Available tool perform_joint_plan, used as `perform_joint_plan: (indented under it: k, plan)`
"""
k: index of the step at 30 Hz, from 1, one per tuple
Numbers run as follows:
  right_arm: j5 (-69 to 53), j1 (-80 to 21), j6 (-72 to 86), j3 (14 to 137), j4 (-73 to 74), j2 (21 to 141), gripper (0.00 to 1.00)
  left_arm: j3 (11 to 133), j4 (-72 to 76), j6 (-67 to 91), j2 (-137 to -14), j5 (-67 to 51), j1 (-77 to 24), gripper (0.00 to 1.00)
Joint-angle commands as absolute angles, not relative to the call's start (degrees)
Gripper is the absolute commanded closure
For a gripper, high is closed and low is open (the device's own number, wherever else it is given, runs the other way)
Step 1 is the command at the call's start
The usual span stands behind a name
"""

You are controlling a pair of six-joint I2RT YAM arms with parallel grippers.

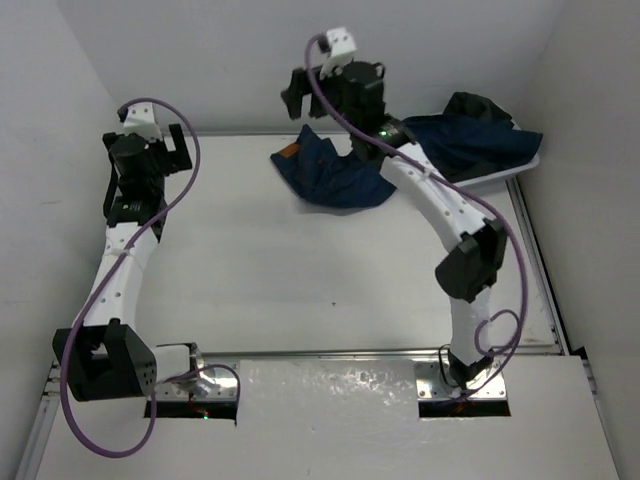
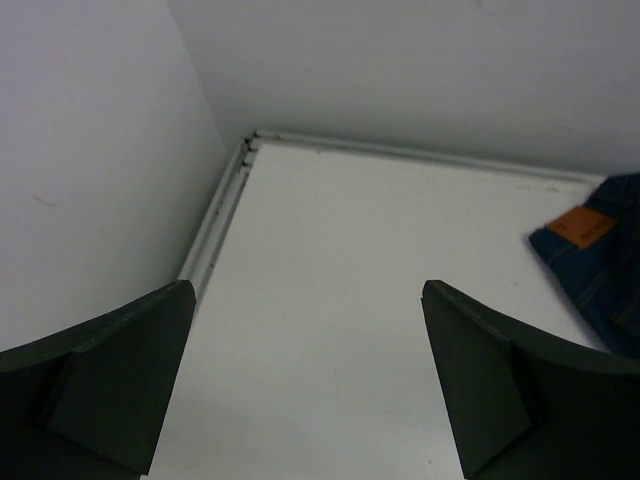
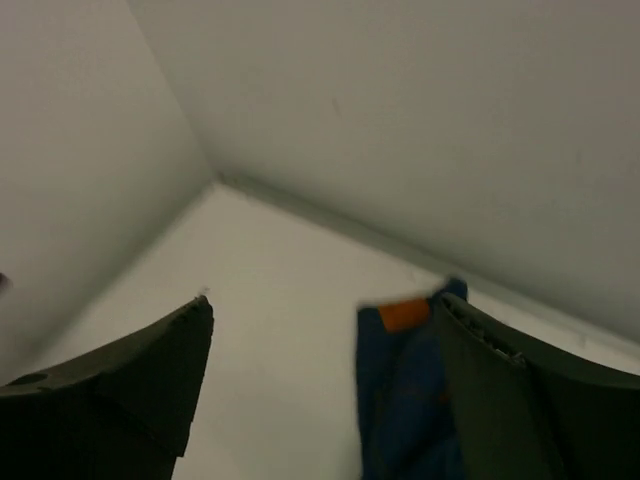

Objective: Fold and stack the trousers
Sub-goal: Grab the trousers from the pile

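Navy denim, the trousers (image 1: 335, 178) lie in a rumpled bundle at the far side of the table (image 1: 280, 270), right of centre, with their tan patch (image 1: 288, 152) at the left corner. More dark cloth (image 1: 480, 135) is heaped in the far right corner. Your right gripper (image 3: 325, 390) hangs above the patch end, jaws wide, holding nothing. Your left gripper (image 2: 308, 385) is spread wide too, over the table's far left.

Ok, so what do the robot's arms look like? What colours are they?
The left arm and right arm are smooth white tubes joined by chunky black blocks. A thin purple cable loops along each. A tiny green light glows on the right one. The left gripper and right gripper each have two flat, dark, wedge-shaped fingers.
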State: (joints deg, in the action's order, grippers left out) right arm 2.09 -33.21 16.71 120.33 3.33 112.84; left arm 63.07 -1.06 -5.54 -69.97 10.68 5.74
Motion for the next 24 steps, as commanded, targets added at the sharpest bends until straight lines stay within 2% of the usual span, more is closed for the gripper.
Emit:
perform_joint_plan:
  k: [1,4,10,15,16,18,19,20,21,24]
  plan:
    - [2.2,-33.49,8.36,121.02,19.93,119.6,0.12,61.7,-5.0,-4.66,-69.69,6.52,5.8,0.04]
    - [4.12,-33.49,5.11,124.01,25.12,127.07,0.01,61.26,-6.06,-4.13,-69.87,3.87,5.71,0.04]
    - [12.12,-34.71,-2.27,123.93,31.55,134.82,0.01,60.82,-7.82,-6.5,-69.96,3.78,5.71,0.04]
    - [12.31,-35.51,-4.31,119.28,35.59,139.73,0.01,61.26,-8.09,-6.07,-70.75,3.52,5.71,0.05]
    - [12.74,-35.59,-4.39,119.09,36.29,140.79,0.05,61.52,-8.17,-5.98,-70.93,3.34,5.8,0.05]
    - [13.88,-35.95,-4.31,119.97,38.4,142.64,0.25,62.14,-8.09,-5.89,-71.28,3.25,5.89,0.05]
    - [13.36,-36.03,-4.05,120.14,38.5,142.56,0.6,62.31,-8.09,-5.98,-71.37,3.34,5.89,0.05]
    - [12.14,-36.04,-3.78,120.58,38.67,142.3,0.89,62.58,-7.82,-5.98,-71.45,3.86,5.89,0.05]
    - [11.0,-36.56,-3.34,121.37,38.58,141.86,1.0,62.58,-7.74,-6.06,-71.46,4.22,5.8,0.05]
    - [6.97,-38.22,-3.6,126.46,37.01,138.61,1.0,62.58,-7.38,-4.93,-71.81,6.5,6.24,0.06]
